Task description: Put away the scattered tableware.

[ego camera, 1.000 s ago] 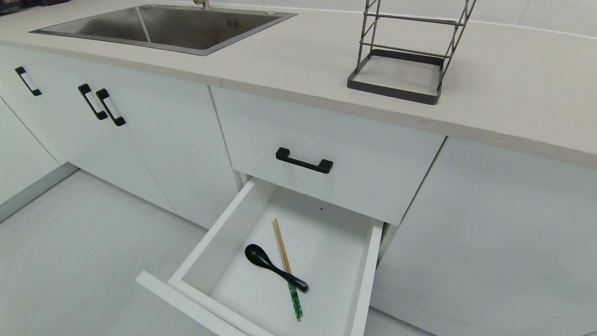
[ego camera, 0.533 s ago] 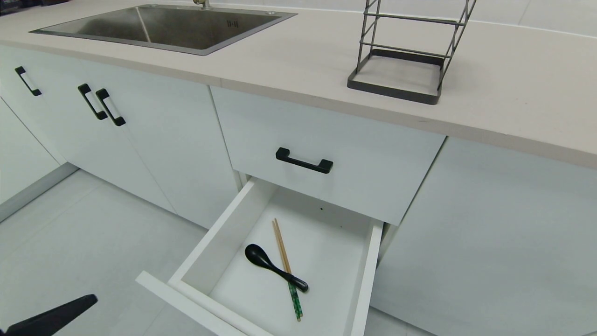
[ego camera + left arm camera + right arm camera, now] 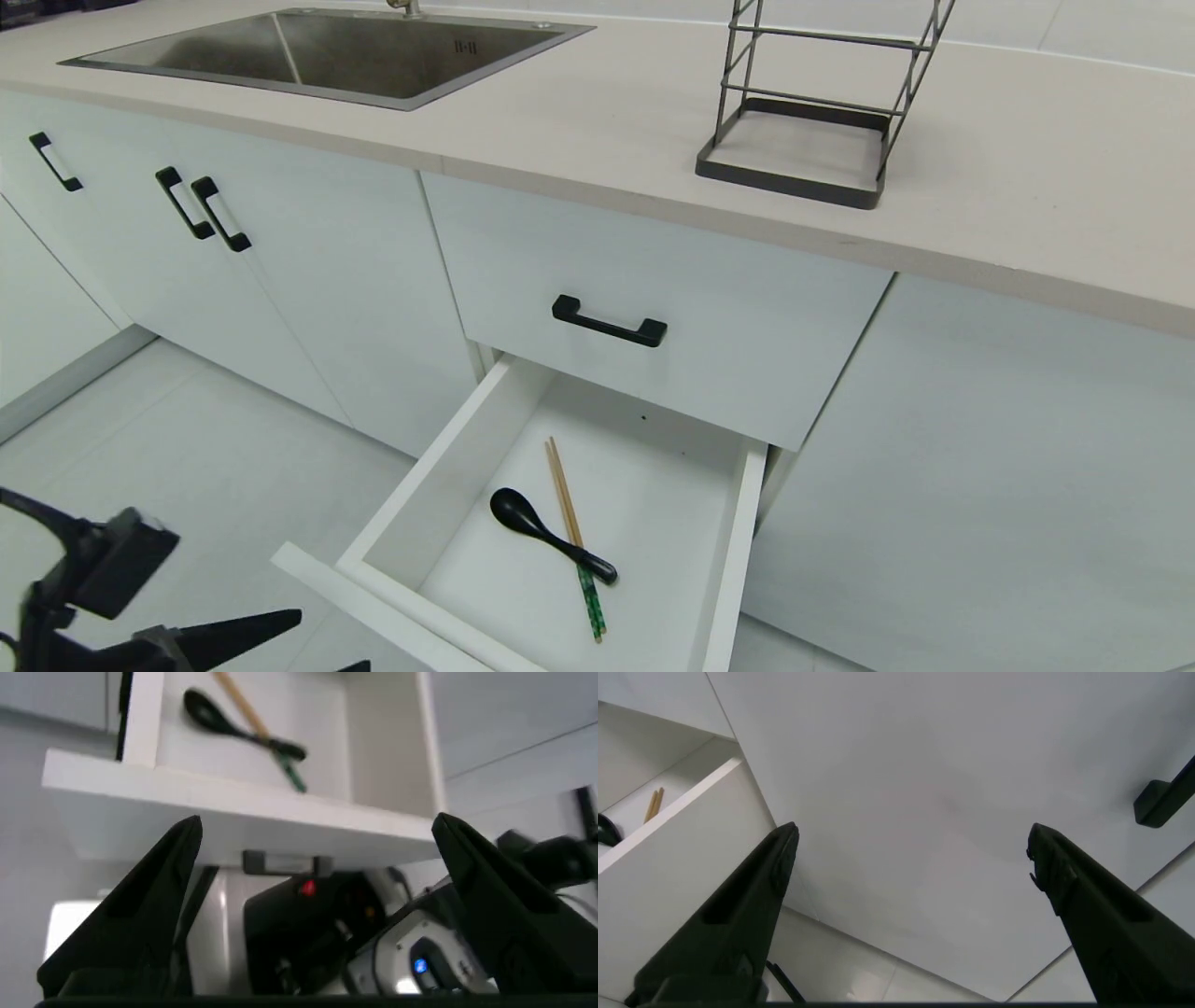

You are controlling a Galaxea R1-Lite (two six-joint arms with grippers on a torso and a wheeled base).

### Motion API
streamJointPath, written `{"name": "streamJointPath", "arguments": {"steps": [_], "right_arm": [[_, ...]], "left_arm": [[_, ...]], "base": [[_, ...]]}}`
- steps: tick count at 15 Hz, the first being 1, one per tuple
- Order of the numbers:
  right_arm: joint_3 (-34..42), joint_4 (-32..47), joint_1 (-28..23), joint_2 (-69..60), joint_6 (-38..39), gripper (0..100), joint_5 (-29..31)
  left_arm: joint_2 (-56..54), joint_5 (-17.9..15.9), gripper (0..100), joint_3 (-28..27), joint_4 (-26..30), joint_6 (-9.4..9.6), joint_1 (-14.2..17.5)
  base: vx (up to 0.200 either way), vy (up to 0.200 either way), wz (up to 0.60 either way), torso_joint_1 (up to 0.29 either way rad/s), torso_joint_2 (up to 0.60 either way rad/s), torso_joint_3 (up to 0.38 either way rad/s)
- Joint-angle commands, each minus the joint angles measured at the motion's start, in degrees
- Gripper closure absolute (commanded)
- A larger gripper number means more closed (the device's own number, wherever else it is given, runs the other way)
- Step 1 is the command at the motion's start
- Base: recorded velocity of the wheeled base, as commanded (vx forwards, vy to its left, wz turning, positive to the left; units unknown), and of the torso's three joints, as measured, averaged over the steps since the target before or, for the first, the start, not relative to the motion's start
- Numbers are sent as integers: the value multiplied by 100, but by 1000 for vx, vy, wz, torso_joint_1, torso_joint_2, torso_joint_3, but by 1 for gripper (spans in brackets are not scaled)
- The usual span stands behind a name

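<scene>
The lower drawer (image 3: 439,485) stands pulled out, and in it a black spoon (image 3: 546,534) lies across a pair of wooden chopsticks (image 3: 563,493) with green ends. My left gripper (image 3: 327,642) is open and empty, low at the lower left, just short of the drawer's front panel (image 3: 373,607). In the left wrist view the left gripper (image 3: 318,826) faces that front panel (image 3: 234,803), with the spoon (image 3: 201,707) and chopsticks (image 3: 245,711) beyond it. My right gripper (image 3: 912,833) is open and empty before a plain white cabinet panel (image 3: 952,812), beside the drawer's side wall (image 3: 673,835).
The upper drawer with a black handle (image 3: 609,324) is closed above the open one. On the counter stand a dark wire rack (image 3: 794,163) and a steel sink (image 3: 327,51). Cabinet doors with black handles (image 3: 201,207) lie to the left, over a pale tiled floor (image 3: 187,448).
My left gripper has come down into the head view from the lower left and moved right toward the drawer front. Spoon, chopsticks and drawer have not moved.
</scene>
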State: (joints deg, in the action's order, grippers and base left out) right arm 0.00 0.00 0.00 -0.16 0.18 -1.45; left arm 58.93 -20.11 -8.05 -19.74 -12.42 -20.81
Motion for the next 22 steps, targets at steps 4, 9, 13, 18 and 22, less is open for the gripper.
{"name": "streamJointPath", "arguments": {"steps": [4, 9, 13, 18, 22], "right_arm": [[0, 0, 0, 16, -1, 0, -4], [0, 0, 0, 16, -1, 0, -4], [0, 0, 0, 16, -1, 0, -4], [0, -9, 0, 16, -1, 0, -4], [0, 0, 0, 16, -1, 0, -4]], "left_arm": [[1569, 922, 0, -171, 49, 539, -758], [1780, 930, 0, -101, 14, 979, -723], [2255, 772, 0, -303, -171, 970, -679], [3010, 596, 0, -505, -839, 979, -626], [3696, 596, 0, -602, -1885, 1014, -626]], "base": [[0, 0, 0, 0, 0, 0], [0, 0, 0, 0, 0, 0], [0, 0, 0, 0, 0, 0], [0, 0, 0, 0, 0, 0], [0, 0, 0, 0, 0, 0]]}}
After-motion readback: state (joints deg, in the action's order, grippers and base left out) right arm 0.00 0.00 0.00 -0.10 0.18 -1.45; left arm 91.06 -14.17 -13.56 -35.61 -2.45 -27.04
